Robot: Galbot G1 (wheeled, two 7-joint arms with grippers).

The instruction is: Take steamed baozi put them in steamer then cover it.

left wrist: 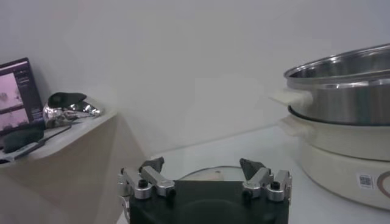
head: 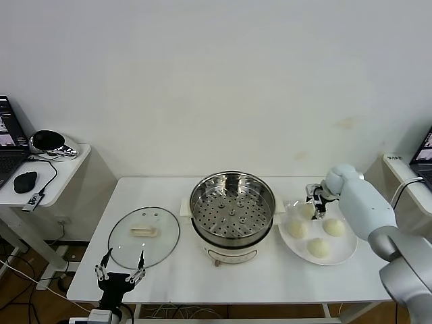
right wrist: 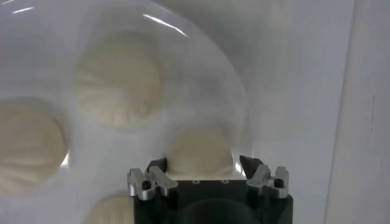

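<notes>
Four steamed baozi (head: pixel 318 247) sat on a flat white plate (head: pixel 345 256) at the right end of the white table (head: pixel 270 280) — three plainly visible in the head view and the fourth, at the plate's far side, partly hidden by the right gripper (head: pixel 316 200). That gripper was down over the far bun, one finger on each side of it; in the right wrist view the bun (right wrist: pixel 200 152) lay between the fingertips (right wrist: pixel 157 165), which stood partly apart and close to its sides, though whether they actually pressed the dough could not be told. The other buns lay spread about the plate, apart from one another.

Just beside the plate, in the middle of the table, stood the steamer (head: pixel 232 210) — a shiny steel pot on a white cooker base, its perforated tray bare, with no bun in it and no lid on it.

The cover (head: pixel 144 236), clear glass with a white handle at its centre, lay flat on the table to the steamer's left.

The left gripper (head: pixel 120 271) hung at the table's near edge just before the cover, fingers wide apart and holding nothing.

Off the table's left end, a side desk (head: pixel 40 177) carried a laptop (head: pixel 7 145) and a black mouse (head: pixel 25 181).
</notes>
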